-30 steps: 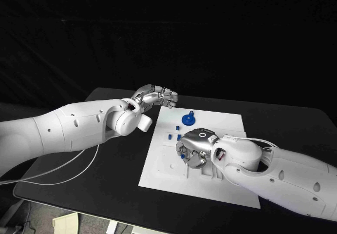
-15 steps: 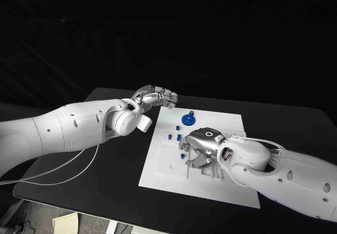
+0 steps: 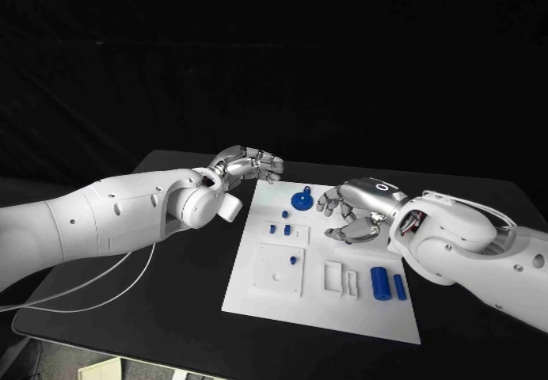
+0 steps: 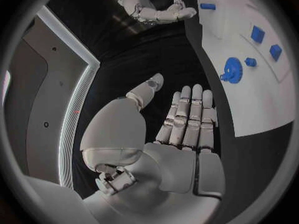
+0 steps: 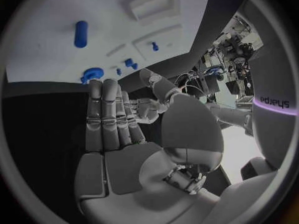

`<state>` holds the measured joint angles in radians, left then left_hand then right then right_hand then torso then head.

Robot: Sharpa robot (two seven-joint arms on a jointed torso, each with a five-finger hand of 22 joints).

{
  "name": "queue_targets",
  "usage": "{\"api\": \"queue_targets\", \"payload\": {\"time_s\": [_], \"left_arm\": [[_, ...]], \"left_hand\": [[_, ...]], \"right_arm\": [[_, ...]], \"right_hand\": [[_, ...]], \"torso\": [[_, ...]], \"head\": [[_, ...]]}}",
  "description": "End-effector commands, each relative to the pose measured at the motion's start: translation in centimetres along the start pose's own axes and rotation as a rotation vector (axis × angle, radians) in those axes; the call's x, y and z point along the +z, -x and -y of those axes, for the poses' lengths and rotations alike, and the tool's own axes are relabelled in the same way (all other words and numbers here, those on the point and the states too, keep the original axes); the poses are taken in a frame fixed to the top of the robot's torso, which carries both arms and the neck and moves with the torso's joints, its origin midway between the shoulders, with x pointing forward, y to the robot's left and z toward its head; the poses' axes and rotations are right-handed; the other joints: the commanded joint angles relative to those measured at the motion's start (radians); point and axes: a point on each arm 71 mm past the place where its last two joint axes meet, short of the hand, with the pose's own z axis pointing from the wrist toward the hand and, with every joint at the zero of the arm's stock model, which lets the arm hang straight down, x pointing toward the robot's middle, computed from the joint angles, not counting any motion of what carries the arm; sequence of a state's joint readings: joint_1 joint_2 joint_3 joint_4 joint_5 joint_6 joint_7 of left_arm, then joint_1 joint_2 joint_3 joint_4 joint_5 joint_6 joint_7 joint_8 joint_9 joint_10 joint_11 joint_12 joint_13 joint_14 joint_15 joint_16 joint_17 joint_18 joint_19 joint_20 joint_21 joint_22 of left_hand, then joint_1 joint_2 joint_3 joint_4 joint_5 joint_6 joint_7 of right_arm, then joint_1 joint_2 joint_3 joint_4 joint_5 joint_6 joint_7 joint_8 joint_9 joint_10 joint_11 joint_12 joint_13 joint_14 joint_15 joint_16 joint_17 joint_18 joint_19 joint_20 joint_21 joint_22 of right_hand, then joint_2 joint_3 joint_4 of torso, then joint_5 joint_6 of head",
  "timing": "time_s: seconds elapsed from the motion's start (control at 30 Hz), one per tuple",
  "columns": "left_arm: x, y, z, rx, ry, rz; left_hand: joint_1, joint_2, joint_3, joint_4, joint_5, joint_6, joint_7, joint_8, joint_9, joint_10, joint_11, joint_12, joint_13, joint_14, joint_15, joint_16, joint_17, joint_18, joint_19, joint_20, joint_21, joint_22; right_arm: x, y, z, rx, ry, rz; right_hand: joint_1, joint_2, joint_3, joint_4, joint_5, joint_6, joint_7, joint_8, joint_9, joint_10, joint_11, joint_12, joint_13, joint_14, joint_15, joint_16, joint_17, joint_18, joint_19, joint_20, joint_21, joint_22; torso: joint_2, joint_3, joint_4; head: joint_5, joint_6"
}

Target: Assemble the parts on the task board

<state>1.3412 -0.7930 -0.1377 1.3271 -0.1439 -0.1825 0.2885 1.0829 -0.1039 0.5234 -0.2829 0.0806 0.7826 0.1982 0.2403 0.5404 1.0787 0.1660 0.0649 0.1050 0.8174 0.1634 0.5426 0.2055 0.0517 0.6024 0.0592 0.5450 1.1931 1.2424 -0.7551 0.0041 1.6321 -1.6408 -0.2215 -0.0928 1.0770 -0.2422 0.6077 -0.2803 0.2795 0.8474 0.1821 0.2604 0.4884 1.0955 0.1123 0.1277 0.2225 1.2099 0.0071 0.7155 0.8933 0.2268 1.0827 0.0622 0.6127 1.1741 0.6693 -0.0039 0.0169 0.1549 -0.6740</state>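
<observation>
Working left to right, your left hand hovers at the far left corner of the task board, fingers loosely curled and holding nothing; its wrist view shows them straight and together, with an empty palm. On the board's left half you see a small blue peg standing in the raised square plate, two small blue blocks beyond it, and the blue gear near the far edge. On the right half, two blue cylinders lie loose beside an empty slotted holder. So judge the work as early: one peg and the two blocks look seated, and the gear and cylinders remain unplaced. Your right hand floats above the board's far right area, fingers spread and empty. You have open black surface left of the board and at its near edge; the arms crowd the far corners.
</observation>
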Motion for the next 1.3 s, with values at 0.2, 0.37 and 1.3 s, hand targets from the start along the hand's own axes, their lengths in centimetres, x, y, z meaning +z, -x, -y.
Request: {"api": "queue_targets", "payload": {"time_s": [0.2,0.37,1.3], "left_arm": [[0.1,-0.2,0.2,-0.006,-0.017,-0.010],[0.0,-0.2,0.2,-0.006,-0.017,-0.010],[-0.1,0.0,0.2,-0.007,-0.015,-0.012]], "left_hand": [[-0.005,-0.002,-0.003,0.003,-0.003,-0.006,0.000,0.005,-0.001,-0.006,0.003,0.003,-0.002,0.001,0.001,-0.004,0.002,0.020,0.007,0.004,-0.004,0.002],[-0.005,-0.002,-0.003,0.003,-0.003,-0.006,-0.001,0.005,-0.001,-0.006,0.003,0.003,-0.002,0.001,0.001,-0.004,0.002,0.020,0.007,0.004,-0.004,0.002],[-0.004,-0.002,-0.003,0.002,-0.003,-0.007,-0.001,0.007,-0.002,-0.005,0.003,0.004,-0.003,0.001,0.001,-0.005,0.003,0.021,0.007,0.004,-0.005,0.003]], "right_arm": [[-1.0,2.3,4.8,0.037,-0.146,-0.050],[-1.4,2.3,6.4,0.006,-0.190,-0.062],[-1.5,-1.3,4.3,-0.090,-0.144,-0.201]], "right_hand": [[-0.009,0.001,-0.015,-0.003,0.001,0.015,0.001,0.012,-0.002,0.009,0.000,0.019,-0.009,0.004,-0.007,0.018,0.000,0.035,0.011,-0.002,0.000,0.006],[-0.003,0.007,-0.033,-0.004,-0.011,0.022,-0.005,0.017,-0.005,0.009,-0.003,0.032,-0.019,0.009,-0.010,0.051,0.012,0.035,0.024,-0.012,0.019,0.024],[0.014,0.013,-0.085,-0.007,0.024,0.019,-0.004,0.019,-0.021,-0.006,0.000,0.067,-0.057,-0.023,-0.008,0.101,-0.002,0.035,0.009,-0.012,0.021,0.053]], "torso": [[0.000,0.0018,-0.0001],[0.002,0.0026,-0.0004],[0.001,0.0005,0.0015]], "head": [[-0.028,0.028],[-0.042,0.031],[-0.043,0.017]]}}
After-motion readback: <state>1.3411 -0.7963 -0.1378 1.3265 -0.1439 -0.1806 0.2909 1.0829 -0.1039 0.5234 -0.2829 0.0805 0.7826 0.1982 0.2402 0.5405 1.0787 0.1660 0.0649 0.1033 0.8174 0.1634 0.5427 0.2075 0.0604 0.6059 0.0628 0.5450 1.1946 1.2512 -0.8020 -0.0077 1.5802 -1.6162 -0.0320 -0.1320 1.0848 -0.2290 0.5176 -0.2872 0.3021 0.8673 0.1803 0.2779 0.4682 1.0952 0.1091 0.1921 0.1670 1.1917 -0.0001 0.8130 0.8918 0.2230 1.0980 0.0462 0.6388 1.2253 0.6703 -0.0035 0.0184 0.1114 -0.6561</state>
